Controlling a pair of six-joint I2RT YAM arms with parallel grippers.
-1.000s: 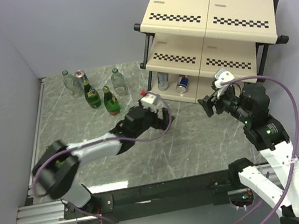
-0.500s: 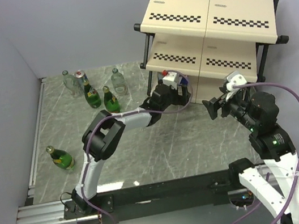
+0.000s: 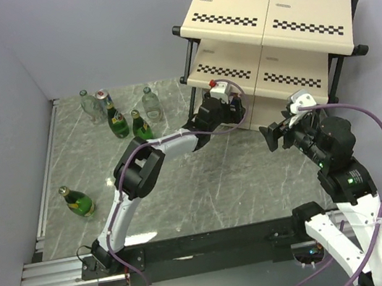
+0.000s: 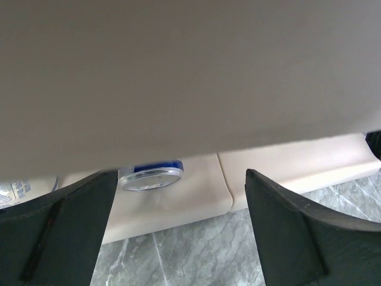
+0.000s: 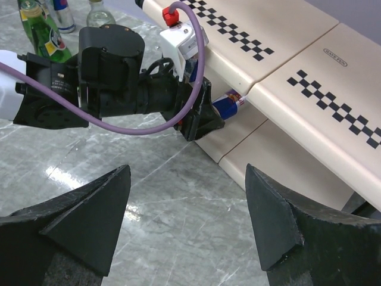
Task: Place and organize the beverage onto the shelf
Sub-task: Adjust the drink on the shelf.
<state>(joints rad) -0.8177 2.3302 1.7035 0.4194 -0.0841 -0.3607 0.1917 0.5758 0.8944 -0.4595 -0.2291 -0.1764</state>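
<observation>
At the lowest board of the shelf [image 3: 265, 17], right of centre in the overhead view, the left gripper [image 5: 204, 110] reaches in with its jaws spread wide and nothing between them. Its wrist view shows a blue-and-silver can [image 4: 152, 174] lying on its side on that board just ahead. Further right, the right gripper [image 3: 272, 134] hangs over the table [image 3: 205, 184], jaws apart and empty. Upper left, two green bottles [image 3: 117, 123], two clear bottles [image 3: 150, 103] and an upright can [image 3: 102, 96] stand grouped, and a lone green bottle [image 3: 77, 201] sits near the left edge
</observation>
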